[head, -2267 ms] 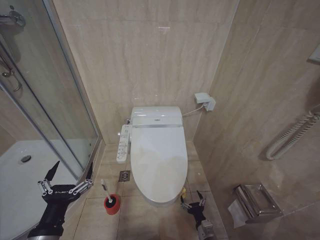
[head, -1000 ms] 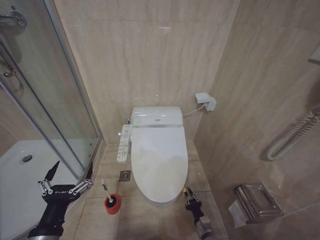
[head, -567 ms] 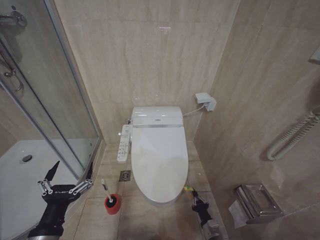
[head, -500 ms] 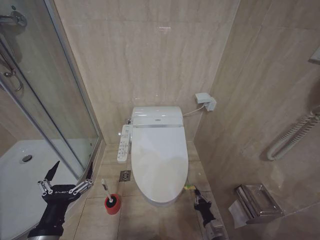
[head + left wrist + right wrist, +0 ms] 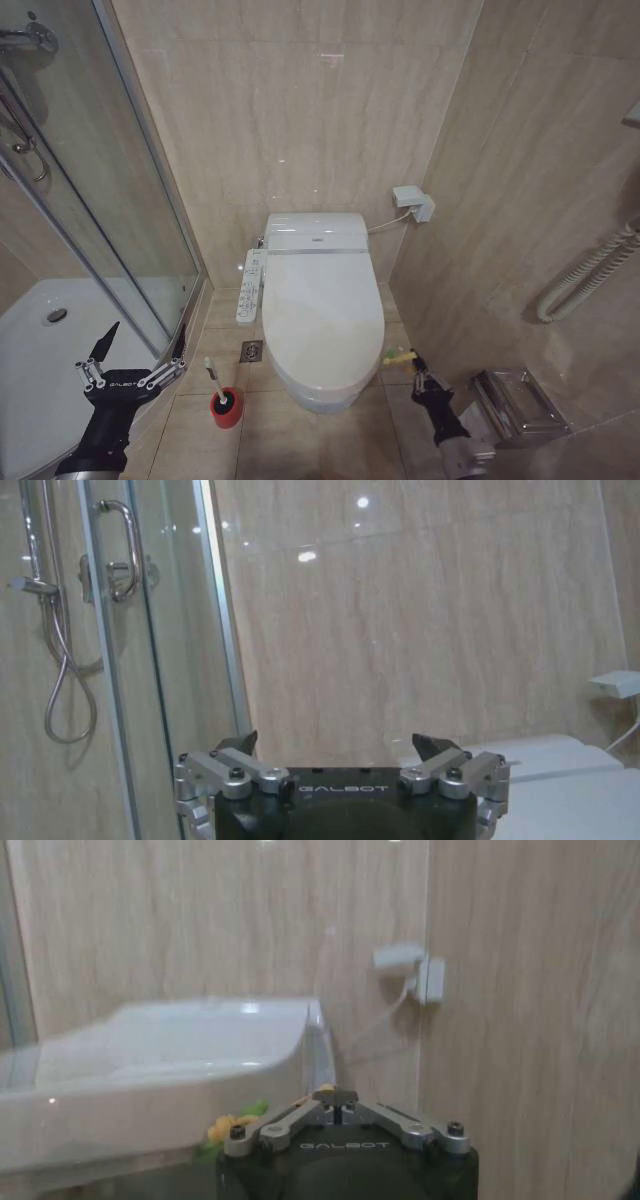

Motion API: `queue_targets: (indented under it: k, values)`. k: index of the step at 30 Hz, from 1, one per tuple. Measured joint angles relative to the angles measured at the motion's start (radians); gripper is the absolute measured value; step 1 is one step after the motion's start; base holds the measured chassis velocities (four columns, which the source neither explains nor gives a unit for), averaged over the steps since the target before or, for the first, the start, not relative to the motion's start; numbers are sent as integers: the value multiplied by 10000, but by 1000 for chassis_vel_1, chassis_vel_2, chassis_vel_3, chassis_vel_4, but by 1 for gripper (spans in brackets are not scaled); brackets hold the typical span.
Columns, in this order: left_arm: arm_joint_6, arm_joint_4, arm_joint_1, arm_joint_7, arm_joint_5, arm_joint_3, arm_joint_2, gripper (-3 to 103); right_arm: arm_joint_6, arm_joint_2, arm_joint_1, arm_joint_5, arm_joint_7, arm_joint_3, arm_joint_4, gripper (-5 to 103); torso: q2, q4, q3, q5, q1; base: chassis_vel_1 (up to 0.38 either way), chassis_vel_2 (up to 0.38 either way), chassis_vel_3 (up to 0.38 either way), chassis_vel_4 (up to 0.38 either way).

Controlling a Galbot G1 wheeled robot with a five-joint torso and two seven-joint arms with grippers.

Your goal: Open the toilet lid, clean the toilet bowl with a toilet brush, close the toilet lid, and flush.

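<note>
The toilet lid (image 5: 322,312) is slightly raised over the white toilet, but the toilet bowl is hidden. Its side edge shows as the toilet lid (image 5: 170,1041) in the right wrist view. The toilet brush (image 5: 212,372) stands with its white handle tilted in a small red holder (image 5: 226,409) on the floor, left of the toilet's front. My left gripper (image 5: 145,338) hangs open left of the brush, near the shower door, seen open as the left gripper (image 5: 335,742) in its own view. My right gripper (image 5: 419,373) is shut on a small yellow-green object, low by the toilet's right side; the right gripper (image 5: 336,1097) points along the wall.
A glass shower door (image 5: 110,200) and tray close off the left. Tiled walls stand behind and right. A control panel (image 5: 250,285) sits on the toilet's left. A small yellow-green object (image 5: 398,356) is held in the right gripper. A paper holder (image 5: 518,405) juts from the right wall.
My right gripper shut its fingers and moved right, from the toilet's front corner toward the right wall. The left arm stayed put. The view shifted slightly.
</note>
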Motion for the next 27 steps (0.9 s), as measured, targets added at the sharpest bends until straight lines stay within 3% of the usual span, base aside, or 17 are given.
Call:
queue_targets:
  k: [6,14,27]
  values:
    - [0,0,0,0,0,-1,0,100,-543,-140,-105,307,252,196,1377,0,-1,-1,0,0,0,0,0,0,0]
    - [0,0,0,0,0,0,0,100,-1879,-504,1722,1042,875,132,2636,0,-1,3,1,-2,0,0,0,0,0]
    - [0,0,0,0,0,0,0,100,-2678,-1368,4107,2121,1050,127,2047,0,-1,3,1,1,1,0,0,0,0]
